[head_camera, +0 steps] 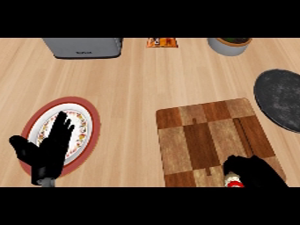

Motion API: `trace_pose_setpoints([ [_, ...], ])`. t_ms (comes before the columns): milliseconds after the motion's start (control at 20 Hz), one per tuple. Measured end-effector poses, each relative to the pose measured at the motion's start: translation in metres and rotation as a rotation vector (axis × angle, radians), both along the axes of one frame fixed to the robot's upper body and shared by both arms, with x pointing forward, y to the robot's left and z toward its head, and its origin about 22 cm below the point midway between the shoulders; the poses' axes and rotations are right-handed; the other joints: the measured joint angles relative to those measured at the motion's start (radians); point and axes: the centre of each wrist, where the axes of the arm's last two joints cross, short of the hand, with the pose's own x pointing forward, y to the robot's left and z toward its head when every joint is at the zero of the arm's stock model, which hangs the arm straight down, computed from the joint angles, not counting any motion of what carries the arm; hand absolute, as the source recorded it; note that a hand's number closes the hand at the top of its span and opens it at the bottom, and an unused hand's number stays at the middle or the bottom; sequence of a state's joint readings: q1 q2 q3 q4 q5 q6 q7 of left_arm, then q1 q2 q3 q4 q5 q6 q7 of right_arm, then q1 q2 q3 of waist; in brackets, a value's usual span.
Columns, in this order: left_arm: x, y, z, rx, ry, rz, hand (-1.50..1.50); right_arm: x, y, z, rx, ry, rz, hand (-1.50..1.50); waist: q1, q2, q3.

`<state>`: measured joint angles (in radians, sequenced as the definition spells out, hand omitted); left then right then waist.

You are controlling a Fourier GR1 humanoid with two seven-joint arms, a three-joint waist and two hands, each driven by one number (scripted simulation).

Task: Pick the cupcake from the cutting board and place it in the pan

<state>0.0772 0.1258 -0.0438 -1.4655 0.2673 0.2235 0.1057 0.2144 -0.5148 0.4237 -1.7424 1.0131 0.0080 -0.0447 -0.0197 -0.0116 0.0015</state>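
At the cutting board's [207,140] near corner, my right hand [253,171] curls round the cupcake [232,181] (mostly hidden). Beyond the board, to the right, lies the dark pan [287,99]. My left hand [48,147] rests open over a plate [90,115].

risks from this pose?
1. The right hand curls over the cupcake at the cutting board's near edge and hides most of it, so the hold can't be checked.
2. The pan lies partly outside the view on the right; a placement near its far side might go unseen.
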Motion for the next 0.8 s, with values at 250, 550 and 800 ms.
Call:
trace_pose_setpoints([
  [250, -0.003, -0.005, -0.002, 0.001, 0.005, 0.013, 0.00, -0.011, -0.007, 0.040, 0.101, -0.248, -0.069, 1.50, -0.010, 0.001, 0.001],
  [550, -0.002, -0.010, 0.000, 0.001, 0.012, 0.003, 0.00, -0.025, -0.017, 0.090, 0.229, -0.390, -0.201, 1.50, 0.000, 0.005, 0.001],
  [800, 0.001, -0.010, -0.002, 0.006, 0.004, -0.008, 0.00, -0.017, -0.041, 0.115, 0.271, -0.401, -0.288, 1.50, 0.010, 0.007, 0.002],
])
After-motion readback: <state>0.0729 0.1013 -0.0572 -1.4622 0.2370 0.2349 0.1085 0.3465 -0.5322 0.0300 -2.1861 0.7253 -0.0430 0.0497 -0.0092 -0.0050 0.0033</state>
